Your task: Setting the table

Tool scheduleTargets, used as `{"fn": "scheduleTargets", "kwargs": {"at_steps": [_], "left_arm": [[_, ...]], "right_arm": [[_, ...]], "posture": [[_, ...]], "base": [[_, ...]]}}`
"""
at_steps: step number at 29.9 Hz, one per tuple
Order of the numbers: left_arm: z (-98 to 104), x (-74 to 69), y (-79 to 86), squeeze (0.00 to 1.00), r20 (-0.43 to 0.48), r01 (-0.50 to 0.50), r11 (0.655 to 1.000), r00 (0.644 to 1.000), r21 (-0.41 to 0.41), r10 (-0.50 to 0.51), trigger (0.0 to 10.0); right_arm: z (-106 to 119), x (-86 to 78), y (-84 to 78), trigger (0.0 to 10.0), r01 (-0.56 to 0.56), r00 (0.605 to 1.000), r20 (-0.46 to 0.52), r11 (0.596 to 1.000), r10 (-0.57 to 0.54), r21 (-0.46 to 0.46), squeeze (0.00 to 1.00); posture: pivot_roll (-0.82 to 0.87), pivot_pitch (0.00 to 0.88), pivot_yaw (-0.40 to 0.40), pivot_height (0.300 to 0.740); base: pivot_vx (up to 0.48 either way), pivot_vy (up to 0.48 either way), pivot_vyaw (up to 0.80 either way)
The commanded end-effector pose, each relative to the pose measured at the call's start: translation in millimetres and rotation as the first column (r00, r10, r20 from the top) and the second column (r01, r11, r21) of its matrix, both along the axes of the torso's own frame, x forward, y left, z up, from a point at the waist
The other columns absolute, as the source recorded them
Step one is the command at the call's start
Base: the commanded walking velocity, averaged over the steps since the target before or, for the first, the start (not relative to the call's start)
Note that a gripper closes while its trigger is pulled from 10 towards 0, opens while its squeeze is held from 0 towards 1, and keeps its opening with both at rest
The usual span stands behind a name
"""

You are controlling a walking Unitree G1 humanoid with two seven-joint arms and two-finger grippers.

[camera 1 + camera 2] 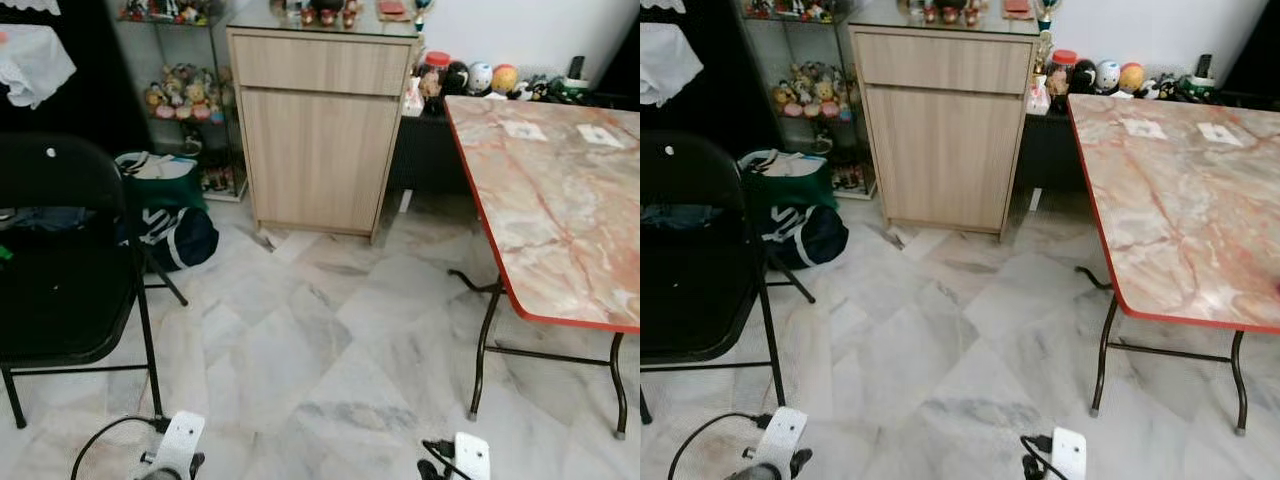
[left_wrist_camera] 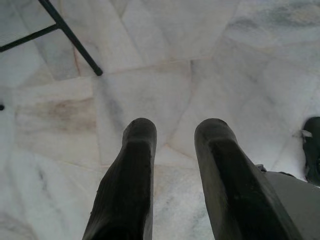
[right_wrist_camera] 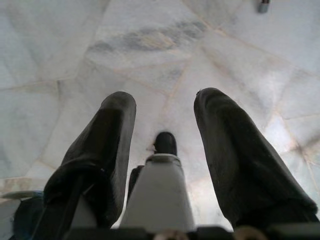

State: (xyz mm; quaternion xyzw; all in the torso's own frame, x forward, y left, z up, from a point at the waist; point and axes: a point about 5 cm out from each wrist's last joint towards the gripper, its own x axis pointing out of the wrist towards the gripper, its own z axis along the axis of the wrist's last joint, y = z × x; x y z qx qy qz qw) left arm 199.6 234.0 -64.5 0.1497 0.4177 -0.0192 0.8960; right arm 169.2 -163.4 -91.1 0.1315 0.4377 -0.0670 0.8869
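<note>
Both arms hang idle over marble floor (image 1: pixel 300 370), left gripper (image 2: pixel 175 132) & right gripper (image 3: pixel 165 105) fingers spread, table (image 1: pixel 560 200) at right

Head stereo pair: looks forward and down, sharing table (image 1: pixel 560 200), cabinet (image 1: pixel 320 130), chair (image 1: pixel 690 260). Wrist cameras: aimed down along open fingers (image 2: pixel 135 170) at marble floor (image 3: pixel 150 45).

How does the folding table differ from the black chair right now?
The folding table stands to the robot's right with a pink marbled top and red rim; the black chair stands to its left, dark all over. The table top carries two small white squares at its far end; behind the chair is something dark and bluish, too unclear to name. Both rest on thin black metal legs on the marble floor.
</note>
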Motion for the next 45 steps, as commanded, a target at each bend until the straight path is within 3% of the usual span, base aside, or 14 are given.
{"fn": "scheduleTargets", "kwargs": {"at_steps": [1, 15, 20, 45], "left_arm": [[-1.1, -1.0, -1.7, 0.00, -0.012, 0.020, 1.000, 1.000, 0.007, -0.020, 10.0], [1.5, 3.6, -0.9, 0.00, -0.005, 0.029, 0.999, 1.000, 0.014, -0.029, 10.0], [1.9, 4.2, -0.5, 0.00, -0.002, 0.023, 1.000, 1.000, 0.013, -0.023, 10.0], [1.3, 3.5, -0.1, 0.00, -0.016, 0.025, 1.000, 1.000, 0.013, -0.024, 10.0]], "right_arm": [[-1.3, -4.0, -4.6, 10.0, 0.026, 1.000, -0.008, 1.000, -0.026, -0.008, 0.00], [-1.8, -5.5, -8.0, 10.0, 0.051, 0.999, -0.012, 0.999, -0.052, -0.014, 0.00], [-2.5, -7.3, -8.7, 10.0, 0.058, 0.998, -0.018, 0.998, -0.058, -0.014, 0.00], [1.6, 1.3, -4.5, 10.0, 0.068, 0.997, 0.031, 0.998, -0.068, 0.002, 0.00]], "posture": [[0.18, 0.000, -0.026, 0.740], [0.18, 0.000, -0.024, 0.740], [0.18, 0.000, -0.026, 0.740], [0.18, 0.000, -0.013, 0.740]], "base": [[0.000, -0.300, 0.00], [0.000, -0.447, 0.00], [0.000, -0.480, -0.61], [0.000, -0.480, 0.00]]}}
